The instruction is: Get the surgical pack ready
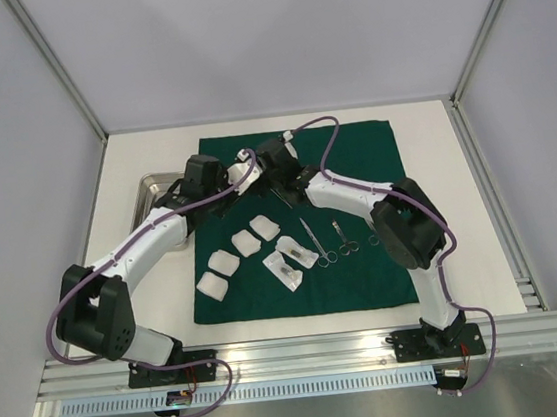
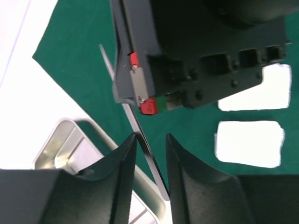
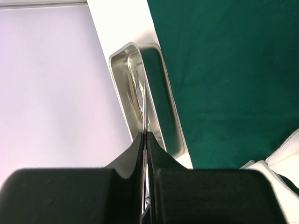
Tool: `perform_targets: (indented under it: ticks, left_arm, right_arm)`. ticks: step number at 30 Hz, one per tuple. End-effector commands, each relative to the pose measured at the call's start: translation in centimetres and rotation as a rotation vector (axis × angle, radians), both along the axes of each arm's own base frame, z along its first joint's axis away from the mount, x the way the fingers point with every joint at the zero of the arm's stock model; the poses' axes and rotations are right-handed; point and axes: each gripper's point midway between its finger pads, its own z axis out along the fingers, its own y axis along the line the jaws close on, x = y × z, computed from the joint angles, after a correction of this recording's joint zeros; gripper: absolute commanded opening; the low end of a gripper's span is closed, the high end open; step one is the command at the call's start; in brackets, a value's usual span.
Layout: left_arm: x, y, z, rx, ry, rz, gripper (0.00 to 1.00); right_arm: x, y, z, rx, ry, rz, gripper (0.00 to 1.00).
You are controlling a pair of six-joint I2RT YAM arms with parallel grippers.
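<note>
The dark green cloth (image 1: 354, 160) lies spread flat on the table. My right gripper (image 1: 260, 173) is shut on a slim metal instrument above the cloth's left edge. In the right wrist view (image 3: 145, 136) the instrument (image 3: 145, 112) shows edge-on over the steel tray (image 3: 122, 79). My left gripper (image 1: 239, 178) faces it. In the left wrist view (image 2: 150, 140) the jaws stand open around the instrument's free end (image 2: 151, 163), which lies close to the left fingertip. The tray (image 1: 156, 194) sits just off the cloth's left edge. Several white gauze squares (image 1: 246, 242) lie on the cloth.
Two scissor-like instruments (image 1: 312, 240) (image 1: 344, 233) lie on the cloth right of the gauze. Two clear-and-white packets hold small dark items. Enclosure walls and aluminium posts ring the table. A rail runs along the near edge.
</note>
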Motion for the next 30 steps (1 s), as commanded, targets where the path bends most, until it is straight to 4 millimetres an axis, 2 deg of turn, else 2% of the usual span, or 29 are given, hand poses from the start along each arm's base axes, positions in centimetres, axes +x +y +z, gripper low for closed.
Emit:
perform_targets:
  ticks: [1, 6, 7, 11, 18, 20, 21, 24, 27, 28, 30]
  left_arm:
    - [1.0, -0.4, 0.4, 0.021, -0.063, -0.008, 0.38]
    - [1.1, -0.5, 0.4, 0.038, -0.07, -0.016, 0.22]
    - [1.0, -0.5, 0.3, 0.042, -0.065, -0.02, 0.19]
    - [0.9, -0.6, -0.4, 0.055, -0.035, -0.033, 0.01]
    - [1.1, -0.2, -1.0, 0.07, -0.02, -0.005, 0.0]
    - [1.2, -0.2, -1.0, 0.072, -0.018, 0.0, 0.0]
    - [1.7, 0.6, -1.1, 0.1, -0.025, 0.033, 0.0]
    - [2.9, 2.7, -1.3, 0.098, 0.001, 0.127, 0.0]
    - [3.6, 4.6, -1.1, 0.036, 0.047, 0.204, 0.0]
    - [4.1, 6.4, -1.0, 0.021, 0.054, 0.256, 0.0]
    - [4.0, 7.5, -0.6, -0.021, 0.068, 0.285, 0.0]
  right_arm:
    - [-0.2, 1.1, 1.0, 0.06, -0.006, 0.026, 0.01]
    - [-0.3, 1.2, 0.4, 0.057, 0.008, 0.033, 0.01]
    - [0.0, 1.4, 0.9, 0.077, -0.011, 0.033, 0.0]
    - [-0.1, 1.6, 0.8, 0.082, -0.01, 0.039, 0.01]
    - [0.0, 1.5, 0.6, 0.092, -0.026, 0.038, 0.0]
    - [-0.1, 1.3, 0.7, 0.088, -0.039, 0.045, 0.05]
    - [0.0, 1.2, 1.0, 0.091, -0.051, 0.048, 0.19]
    - [0.2, 0.8, 1.7, 0.085, -0.074, 0.061, 0.35]
    - [0.2, 0.2, 1.8, 0.08, -0.09, 0.067, 0.37]
    - [0.3, -0.1, 2.3, 0.082, -0.1, 0.063, 0.38]
    - [0.5, -0.8, 2.2, 0.067, -0.116, 0.058, 0.38]
